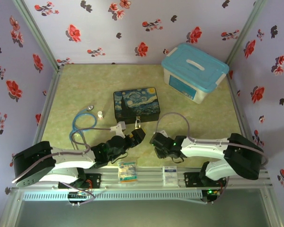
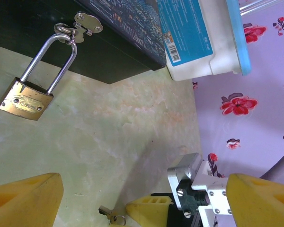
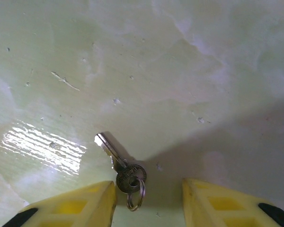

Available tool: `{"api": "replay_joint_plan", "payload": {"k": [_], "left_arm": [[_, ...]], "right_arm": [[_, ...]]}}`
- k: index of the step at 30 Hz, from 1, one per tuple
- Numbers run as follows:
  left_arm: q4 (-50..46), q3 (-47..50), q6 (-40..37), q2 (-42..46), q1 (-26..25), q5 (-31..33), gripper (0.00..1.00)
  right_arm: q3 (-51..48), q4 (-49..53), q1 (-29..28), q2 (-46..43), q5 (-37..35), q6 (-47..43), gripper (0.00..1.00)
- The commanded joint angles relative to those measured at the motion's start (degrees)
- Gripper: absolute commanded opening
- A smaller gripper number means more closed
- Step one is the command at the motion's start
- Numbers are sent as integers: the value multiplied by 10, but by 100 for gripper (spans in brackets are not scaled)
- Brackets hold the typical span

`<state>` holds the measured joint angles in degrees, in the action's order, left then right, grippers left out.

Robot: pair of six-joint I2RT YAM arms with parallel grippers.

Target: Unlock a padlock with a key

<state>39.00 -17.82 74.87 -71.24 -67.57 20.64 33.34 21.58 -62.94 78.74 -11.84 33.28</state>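
Right wrist view first: the key (image 3: 120, 163) lies flat on the table (image 3: 189, 71), right between the two yellow fingers of the right tool (image 3: 149, 201). Its round head sits just beside the picture-left finger (image 3: 80, 205), and the blade angles away from the tool. The jaws stand partly apart with nothing clamped; the key rests on the surface. It's a slim silvery blade with a darker round head and a small wire ring (image 3: 136, 195) threaded through it. The tabletop is pale green, marbled and glossy, with a bright glare patch.

Over to the left wrist: the padlock (image 2: 25, 102) lies well ahead of the left tool (image 2: 144, 189), whose blunt yellow fingers are spread wide and grip nothing. It has a blocky brass body, and its polished steel shackle (image 2: 49, 59) is hooked through the metal clasp (image 2: 87, 23) of the dark painted tin (image 2: 123, 28).

From the top camera, both tools meet just in front of the tin (image 1: 136, 104), padlock (image 1: 138, 124) between tin and tools.
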Motion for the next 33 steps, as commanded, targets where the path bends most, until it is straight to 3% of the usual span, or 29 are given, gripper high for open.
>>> {"api": "replay_joint_plan", "payload": {"k": [1,6,12,15,21,25,29,33], "left_arm": [[14,4,-11,2,-4,18,89],[26,4,-8,-5,-5,19,89],[28,27,-6,-5,-4,27,90],[21,27,-10,-3,-5,33,88],[-2,10,-39,-4,-4,33,85],[18,10,-115,11,-3,17,73],[16,13,-179,70,11,-13,65],[-42,-10,-231,127,21,-60,66]], "right_arm": [[-4,-144,-8,55,45,-8,37],[2,-161,-9,86,54,-9,29],[-20,-186,-7,86,69,2,6],[-46,-207,-1,50,75,11,0],[-84,-234,22,-38,105,8,0],[-118,-272,52,-123,162,2,0],[-125,-271,79,-208,215,-13,0],[-122,-276,112,-259,261,0,0]]}}
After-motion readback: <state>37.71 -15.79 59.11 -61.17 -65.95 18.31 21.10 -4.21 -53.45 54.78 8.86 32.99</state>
